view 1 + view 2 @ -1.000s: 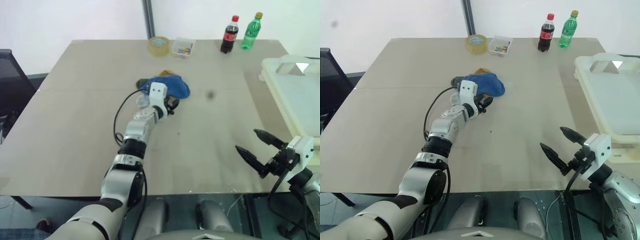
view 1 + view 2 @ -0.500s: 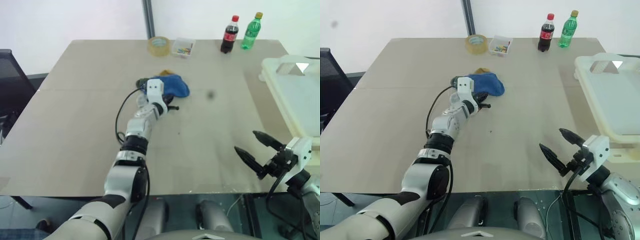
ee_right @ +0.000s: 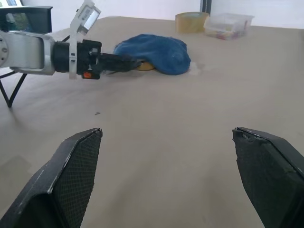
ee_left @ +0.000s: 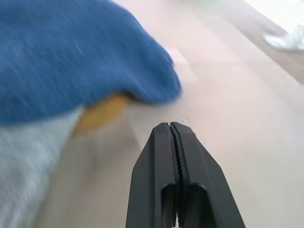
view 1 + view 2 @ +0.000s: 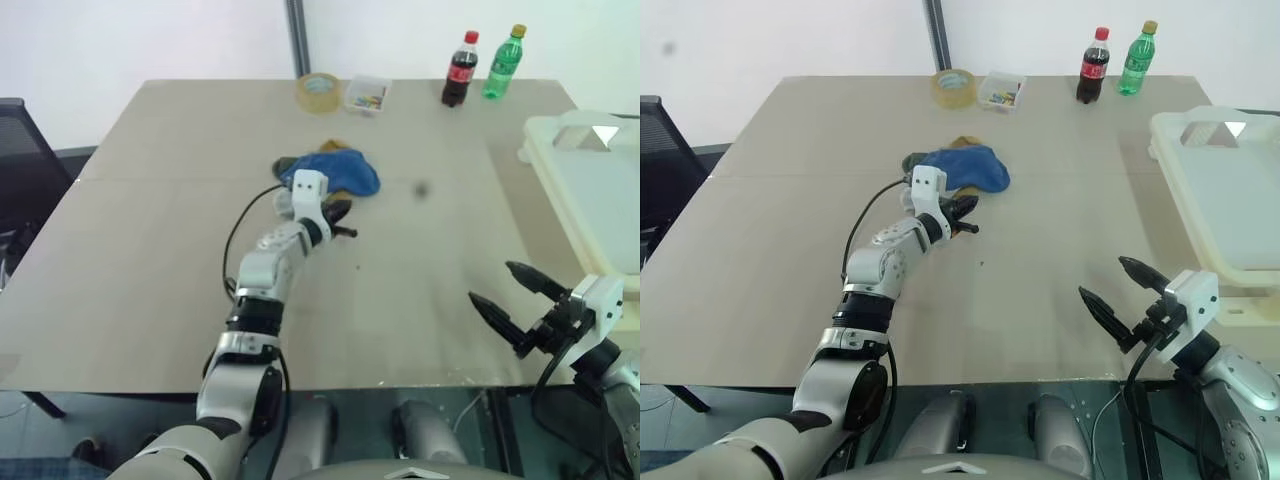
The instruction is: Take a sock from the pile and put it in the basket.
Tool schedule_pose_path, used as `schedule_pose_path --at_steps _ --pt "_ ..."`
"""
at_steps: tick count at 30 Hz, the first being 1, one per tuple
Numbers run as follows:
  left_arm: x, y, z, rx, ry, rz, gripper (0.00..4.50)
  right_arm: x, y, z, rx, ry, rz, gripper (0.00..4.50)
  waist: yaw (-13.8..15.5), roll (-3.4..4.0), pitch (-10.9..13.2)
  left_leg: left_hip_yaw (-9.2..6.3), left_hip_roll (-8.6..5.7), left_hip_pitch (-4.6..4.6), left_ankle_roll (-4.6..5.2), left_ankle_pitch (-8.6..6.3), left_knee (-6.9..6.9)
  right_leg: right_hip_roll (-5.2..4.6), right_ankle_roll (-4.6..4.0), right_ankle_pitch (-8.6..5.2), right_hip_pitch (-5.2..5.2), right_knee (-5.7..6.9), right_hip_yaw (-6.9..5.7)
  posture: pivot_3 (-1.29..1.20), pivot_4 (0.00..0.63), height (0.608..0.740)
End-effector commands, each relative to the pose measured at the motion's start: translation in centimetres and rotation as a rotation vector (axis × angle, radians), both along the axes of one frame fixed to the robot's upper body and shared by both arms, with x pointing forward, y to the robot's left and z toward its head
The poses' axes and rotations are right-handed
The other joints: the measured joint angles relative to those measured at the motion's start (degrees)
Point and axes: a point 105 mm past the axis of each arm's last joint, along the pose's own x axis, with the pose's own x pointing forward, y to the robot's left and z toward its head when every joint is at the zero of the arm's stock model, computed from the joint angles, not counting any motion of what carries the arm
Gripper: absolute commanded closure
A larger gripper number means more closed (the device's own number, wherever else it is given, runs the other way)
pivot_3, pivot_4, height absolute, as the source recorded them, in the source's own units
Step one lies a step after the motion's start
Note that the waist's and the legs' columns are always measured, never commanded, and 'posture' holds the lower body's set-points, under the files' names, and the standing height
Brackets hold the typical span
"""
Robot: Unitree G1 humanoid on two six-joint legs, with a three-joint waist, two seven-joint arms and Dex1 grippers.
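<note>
So the pile [image 5: 335, 172] of socks sits around the middle of the worktop [image 5: 150, 250], blue sock draped over the top, a bit of mustard yellow poking out at the far edge and something dark green at the side toward the robot's left. From the left wrist camera you can also see light grey and yellow fabric tucked under the blue one.

The left tool [image 5: 343, 231] is just beside the pile, on its near side. Its fingers [image 4: 178, 190] are clenched flat against each other with nothing between them, no sock pinched, just bare worktop beyond the tips. Pointing roughly across the front of the pile, not into it.

The right tool [image 5: 518, 300] hangs well apart from the pile, off toward the robot's right at the near edge of the worktop, jaws spread wide and holding nothing.

The basket [image 5: 560, 150], pale cream, is way over on the right of the pile, at the worktop's right edge, with its handle cut-out at the far end. Can't make out any sock inside it.

Behind the pile along the far edge: a roll of tape [image 5: 318, 91], a small clear box [image 5: 367, 94] with coloured bits, then a cola bottle [image 5: 459, 70] and a green bottle [image 5: 502, 63] standing upright side by side.
</note>
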Motion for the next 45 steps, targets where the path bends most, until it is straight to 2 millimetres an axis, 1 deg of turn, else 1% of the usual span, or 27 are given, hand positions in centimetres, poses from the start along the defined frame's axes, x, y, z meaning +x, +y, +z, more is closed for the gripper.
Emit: schedule_pose_path --at_steps 1,3,6,7,9,10,11,12,13,14,17,19,20,24,28,30,33,34,35,37,39,40,45 --pt "-2.3 -0.5 0.5 0.030 -0.016 -0.109 4.44 -0.2 -0.1 1.2 -0.012 -0.052 0.002 0.00 -0.1 0.06 0.0 0.02 0.02 0.02 0.00 0.00 0.00 -0.02 0.00 0.00 0.01 0.01 0.05 0.00 0.150 0.740" --pt "-2.4 -0.4 0.8 0.027 -0.028 -0.101 4.44 -0.2 0.0 1.2 -0.011 -0.049 0.006 0.00 0.2 0.06 0.0 0.01 0.04 0.02 0.00 0.00 0.00 -0.02 0.00 0.00 0.01 0.01 0.02 0.00 0.150 0.740" --pt "-1.2 0.0 2.0 0.015 -0.084 -0.043 4.44 -0.1 0.1 1.2 -0.010 -0.046 0.012 0.00 0.6 0.06 0.0 -0.08 0.02 0.02 0.03 0.00 0.04 -0.01 0.01 0.01 0.07 0.02 -0.10 0.00 0.150 0.740" --pt "-0.6 0.3 2.6 0.028 -0.117 -0.010 4.22 -0.1 0.1 1.2 -0.010 -0.047 0.013 0.00 0.6 0.06 0.0 -0.09 0.02 0.01 0.04 -0.01 0.07 -0.01 0.03 0.02 0.07 0.01 -0.11 0.00 0.150 0.740" --pt "0.8 1.5 3.7 0.155 -0.227 0.071 3.69 0.0 0.1 1.2 -0.011 -0.048 0.015 0.00 0.6 0.05 0.0 -0.08 -0.02 0.01 0.03 0.00 0.08 0.00 0.04 0.03 0.08 0.01 -0.09 0.00 0.150 0.740" --pt "1.3 2.1 4.0 0.218 -0.274 0.098 3.27 0.0 0.1 1.3 -0.012 -0.048 0.015 0.00 0.4 0.05 0.0 -0.07 -0.03 0.01 0.03 0.00 0.08 0.00 0.05 0.03 0.08 0.01 -0.09 0.00 0.150 0.740" --pt "1.8 2.8 4.4 0.272 -0.324 0.127 2.68 0.0 0.0 1.3 -0.013 -0.048 0.013 0.00 0.2 0.06 0.0 -0.06 -0.04 0.01 0.02 0.01 0.08 0.02 0.05 0.03 0.06 0.01 -0.06 0.00 0.150 0.740" --pt "2.3 3.6 4.7 0.300 -0.356 0.156 2.42 0.0 0.0 1.2 -0.013 -0.048 0.012 0.00 0.0 0.07 0.0 -0.03 -0.03 0.02 0.01 0.01 0.07 0.03 0.05 0.03 0.06 0.00 -0.03 0.00 0.150 0.740" --pt "2.8 4.5 4.8 0.297 -0.355 0.196 1.96 0.0 0.0 1.2 -0.014 -0.047 0.011 0.00 0.0 0.07 0.0 -0.01 -0.03 0.02 0.01 0.01 0.06 0.02 0.05 0.03 0.05 0.00 -0.01 0.00 0.150 0.740" --pt "3.4 5.4 4.8 0.284 -0.339 0.235 1.96 -0.1 0.0 1.2 -0.014 -0.046 0.010 0.00 0.1 0.07 0.0 0.01 -0.03 0.02 0.01 0.01 0.05 0.03 0.05 0.03 0.03 -0.01 0.02 0.00 0.150 0.740" --pt "4.7 7.4 4.4 0.238 -0.280 0.309 1.96 -0.1 0.0 1.1 -0.011 -0.046 0.009 0.00 0.1 0.05 0.0 0.03 -0.04 0.00 0.08 -0.03 0.05 0.00 0.05 0.03 0.03 -0.03 0.02 0.00 0.150 0.740" --pt "5.3 7.9 4.1 0.236 -0.258 0.332 1.96 -0.1 0.1 1.1 -0.009 -0.047 0.009 0.00 0.1 0.03 0.0 0.00 -0.07 -0.03 0.18 -0.08 0.06 0.00 0.05 0.03 0.01 -0.03 -0.03 0.00 0.150 0.740" --pt "5.5 8.0 3.9 0.239 -0.250 0.331 1.96 0.0 0.1 1.1 -0.009 -0.047 0.009 0.00 0.2 0.03 0.0 -0.01 -0.07 -0.04 0.18 -0.08 0.06 0.00 0.05 0.03 0.00 -0.03 -0.04 0.00 0.150 0.740" --pt "5.6 6.9 3.0 0.241 -0.233 0.274 1.96 0.0 0.1 1.2 -0.009 -0.048 0.008 0.00 0.2 0.03 0.0 -0.04 -0.11 -0.06 0.13 -0.05 0.06 -0.02 0.05 0.03 0.01 -0.03 -0.07 0.00 0.150 0.740" --pt "5.6 6.0 3.5 0.176 -0.238 0.251 1.96 0.0 0.0 1.2 -0.011 -0.048 0.003 0.00 0.1 0.03 0.0 -0.05 -0.11 -0.06 0.11 -0.03 0.06 -0.02 0.05 0.03 0.01 -0.03 -0.07 0.00 0.150 0.740" --pt "5.5 6.0 3.5 0.148 -0.228 0.251 1.96 -0.1 0.0 1.1 -0.010 -0.048 0.000 0.00 0.1 0.03 0.0 -0.05 -0.11 -0.06 0.11 -0.04 0.06 -0.02 0.05 0.03 0.00 -0.02 -0.07 0.00 0.150 0.740" --pt "5.4 6.5 3.3 0.155 -0.221 0.262 1.96 -0.2 0.0 1.0 -0.010 -0.044 -0.002 0.00 0.0 0.03 0.0 -0.05 -0.10 -0.06 0.12 -0.03 0.06 -0.02 0.05 0.03 0.00 0.00 -0.07 0.00 0.150 0.740" --pt "5.3 6.7 3.2 0.155 -0.217 0.267 2.18 -0.2 0.0 1.0 -0.010 -0.043 -0.001 0.00 0.0 0.03 0.0 -0.05 -0.10 -0.06 0.12 -0.03 0.06 -0.02 0.05 0.03 0.00 0.00 -0.07 0.00 0.150 0.740" --pt "5.3 6.8 3.1 0.156 -0.214 0.272 2.49 -0.2 0.0 1.0 -0.011 -0.043 -0.001 0.00 0.0 0.03 0.0 -0.05 -0.10 -0.06 0.12 -0.03 0.06 -0.02 0.05 0.03 0.00 0.00 -0.07 0.00 0.150 0.740" --pt "5.2 6.9 3.1 0.153 -0.211 0.274 3.27 -0.2 0.0 0.9 -0.013 -0.042 0.000 0.00 0.0 0.03 0.0 -0.05 -0.11 -0.06 0.12 -0.03 0.06 -0.02 0.05 0.03 0.00 0.00 -0.07 0.00 0.150 0.740" --pt "5.1 6.7 3.1 0.143 -0.212 0.265 4.18 -0.1 0.0 1.0 -0.015 -0.043 0.002 0.00 0.1 0.03 0.0 -0.05 -0.11 -0.06 0.12 -0.03 0.06 -0.02 0.05 0.03 0.00 0.00 -0.07 0.00 0.150 0.740" --pt "5.0 6.6 3.1 0.138 -0.213 0.260 4.41 -0.1 0.0 1.0 -0.016 -0.043 0.002 0.00 0.0 0.03 0.0 -0.05 -0.10 -0.06 0.12 -0.03 0.06 -0.02 0.05 0.03 0.00 0.00 -0.07 0.00 0.150 0.740" --pt "3.8 5.9 3.9 0.033 -0.205 0.191 4.41 -0.2 0.0 0.9 -0.019 -0.040 0.005 0.00 0.0 0.03 0.0 -0.05 -0.10 -0.06 0.03 0.02 0.06 -0.03 0.05 0.03 0.00 -0.01 -0.05 0.00 0.150 0.740"
